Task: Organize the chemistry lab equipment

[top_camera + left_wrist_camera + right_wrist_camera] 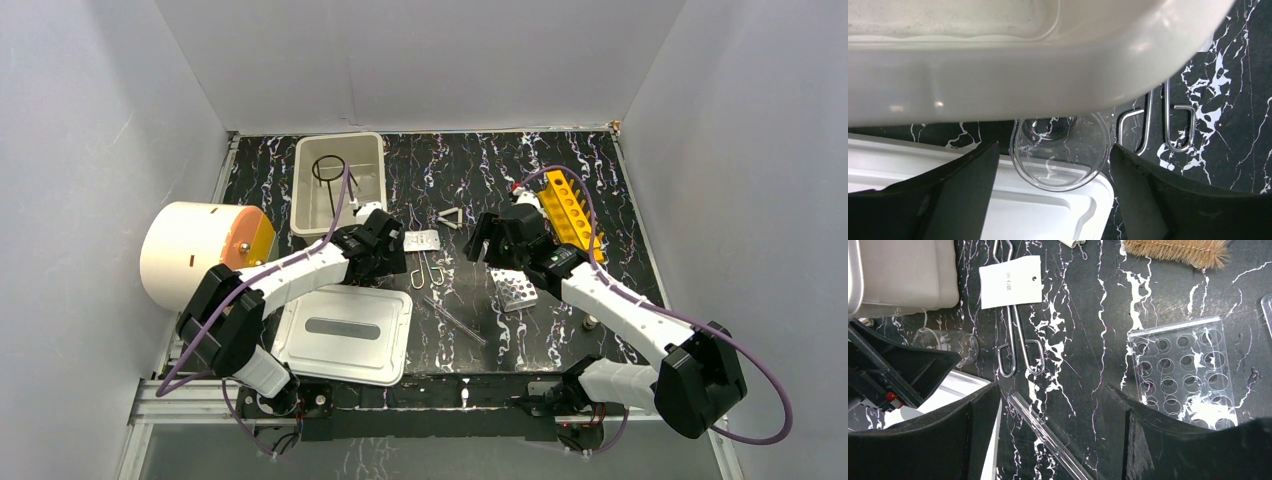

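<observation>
Left hand [1053, 150], fingers apart, straddles the small clear glass beaker [1063, 167] mid-frame: squeeze gently, centred. Right hand [1050, 390] gapes empty.

Beaker [1060, 157] top behind bin [998, 85] rim

Clear beaker [1060, 155] near wire tongs [1166, 125]

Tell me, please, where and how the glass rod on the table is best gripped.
Take the glass rod at mid-length, from straight above, the right pincer turned so its fingers close across it. It lies flat and slanted on the table, so an end grip would likely tip it.
</observation>
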`<state>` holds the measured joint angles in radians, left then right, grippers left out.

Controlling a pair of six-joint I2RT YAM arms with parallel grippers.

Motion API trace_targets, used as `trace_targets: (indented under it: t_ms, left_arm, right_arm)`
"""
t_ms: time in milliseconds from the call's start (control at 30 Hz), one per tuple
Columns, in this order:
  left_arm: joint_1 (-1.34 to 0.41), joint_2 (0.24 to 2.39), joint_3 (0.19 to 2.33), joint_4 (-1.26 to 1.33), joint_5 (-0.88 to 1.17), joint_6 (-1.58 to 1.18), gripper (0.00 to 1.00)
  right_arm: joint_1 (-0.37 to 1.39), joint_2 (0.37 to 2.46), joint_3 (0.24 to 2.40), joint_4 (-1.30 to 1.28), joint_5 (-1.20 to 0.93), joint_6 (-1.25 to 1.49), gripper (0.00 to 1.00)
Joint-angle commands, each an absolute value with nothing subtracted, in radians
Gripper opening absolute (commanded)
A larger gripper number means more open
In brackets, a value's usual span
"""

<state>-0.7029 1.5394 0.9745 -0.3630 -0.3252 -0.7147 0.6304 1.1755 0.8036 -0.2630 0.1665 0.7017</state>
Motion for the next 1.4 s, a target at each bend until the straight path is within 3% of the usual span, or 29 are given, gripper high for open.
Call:
trace_targets:
  t_ms: [0, 300, 367, 567, 667, 1033, 1200, 1367]
  left_arm:
    - [-0.716, 1.499, 0.946, -0.297, -0.389, -0.726, 0.74]
    - [-0.724, 1.497, 0.944, -0.249, -0.418, -0.699, 0.55]
    - [-0.724, 1.484, 0.944, -0.232, -0.439, -0.688, 0.56]
    - [-0.724, 1.489, 0.950, -0.237, -0.460, -0.679, 0.69]
    - [-0.724, 1.493, 0.950, -0.235, -0.452, -0.682, 0.69]
    - [-0.725, 1.499, 0.971, -0.235, -0.452, -0.646, 0.44]
    - [-0.736, 1.461, 1.132, -0.429, -0.318, -0.623, 0.42]
    - [-0.738, 1.376, 1.143, -0.467, -0.101, -0.572, 0.41]
  right_arm:
    - [0.630, 1.145, 0.803, -0.226, 0.184, 0.676, 0.81]
    - [0.629, 1.131, 0.786, -0.207, 0.150, 0.667, 0.81]
    - [0.630, 1.126, 0.781, -0.199, 0.135, 0.661, 0.81]
    - [0.629, 1.113, 0.767, -0.184, 0.117, 0.659, 0.81]
    - [0.630, 1.107, 0.764, -0.186, 0.120, 0.658, 0.81]
    - [0.630, 1.102, 0.756, -0.184, 0.124, 0.660, 0.81]
    - [0.629, 1.089, 0.757, -0.194, 0.146, 0.660, 0.81]
    - [0.629, 1.074, 0.744, -0.191, 0.165, 0.660, 0.81]
